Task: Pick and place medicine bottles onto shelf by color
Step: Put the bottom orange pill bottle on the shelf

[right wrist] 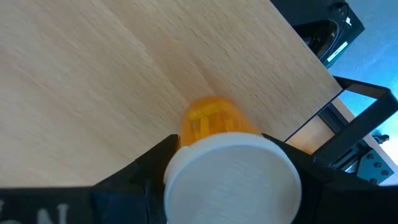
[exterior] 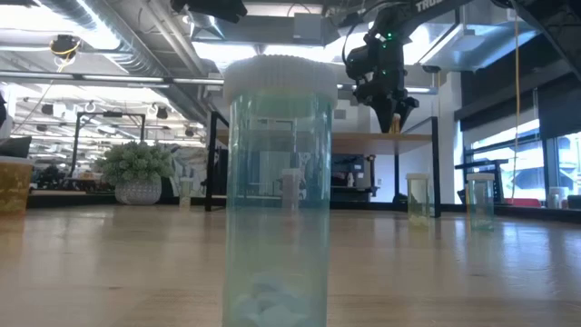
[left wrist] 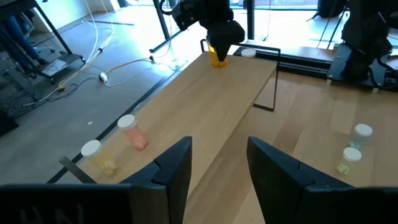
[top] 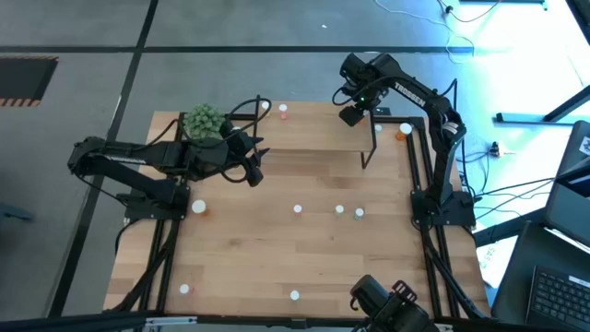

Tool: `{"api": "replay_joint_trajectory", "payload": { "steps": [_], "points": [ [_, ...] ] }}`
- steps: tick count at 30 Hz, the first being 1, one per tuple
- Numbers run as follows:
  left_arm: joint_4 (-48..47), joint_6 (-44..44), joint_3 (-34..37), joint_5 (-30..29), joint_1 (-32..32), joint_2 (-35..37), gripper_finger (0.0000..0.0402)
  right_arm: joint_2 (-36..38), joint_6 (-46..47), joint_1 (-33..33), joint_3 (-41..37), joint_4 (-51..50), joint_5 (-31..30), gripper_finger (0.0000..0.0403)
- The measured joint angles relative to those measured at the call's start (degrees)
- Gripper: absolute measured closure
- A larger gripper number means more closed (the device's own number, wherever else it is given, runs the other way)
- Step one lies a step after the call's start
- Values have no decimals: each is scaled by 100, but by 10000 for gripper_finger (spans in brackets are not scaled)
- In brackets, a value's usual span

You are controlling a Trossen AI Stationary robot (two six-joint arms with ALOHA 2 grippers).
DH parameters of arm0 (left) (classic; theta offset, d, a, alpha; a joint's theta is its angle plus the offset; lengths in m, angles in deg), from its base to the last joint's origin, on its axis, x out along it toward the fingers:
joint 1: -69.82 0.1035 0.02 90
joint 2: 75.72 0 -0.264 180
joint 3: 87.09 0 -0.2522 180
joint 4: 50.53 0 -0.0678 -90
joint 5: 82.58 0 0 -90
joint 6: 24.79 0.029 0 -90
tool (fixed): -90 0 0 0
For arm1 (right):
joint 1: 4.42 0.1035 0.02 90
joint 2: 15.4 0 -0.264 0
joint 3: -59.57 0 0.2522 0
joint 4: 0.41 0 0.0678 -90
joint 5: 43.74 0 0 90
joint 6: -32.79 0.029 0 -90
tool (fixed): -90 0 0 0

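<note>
A big wooden table (top: 304, 249) stands on a gray floor, and the low view shows a wide room with windows behind it.

On the table stands the shelf (left wrist: 205, 106), a small board of light wood on thin black legs. An orange bottle (right wrist: 211, 121) with a white cap is at the far end of the shelf. The right gripper (right wrist: 227, 165) is clenched on the orange bottle, with one dark finger on each side of the cap. In the low view the bottle's bottom looks like it is at the shelf top, but I cannot tell if it touches.

A pink bottle (left wrist: 132, 132) and a yellowish bottle (left wrist: 98, 156) stand close together at the near end of the shelf. One more pale cap (left wrist: 248, 53) shows just past the shelf's far end, on a bottle down on the table.

The left gripper (left wrist: 217, 171) is over the table near that end of the shelf. Its fingers are apart and hold nothing.

More small bottles stand on the table. Three are in a loose row (top: 339, 210) near the middle. Others stand apart near the table's edges. One clear greenish bottle (exterior: 277, 195) stands very near the low camera, with small white bits at its bottom.

A green spiky plant (top: 204, 122) in a pot sits at the left back part of the table.
</note>
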Motion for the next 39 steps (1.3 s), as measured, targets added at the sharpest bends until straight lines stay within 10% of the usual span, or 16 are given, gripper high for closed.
{"api": "replay_joint_trajectory", "payload": {
  "steps": [39],
  "points": [
    [0, 63, 0, 60, 0, 0, 253, 249, 20, 0, 9, 110, 7, 185]
  ]
}}
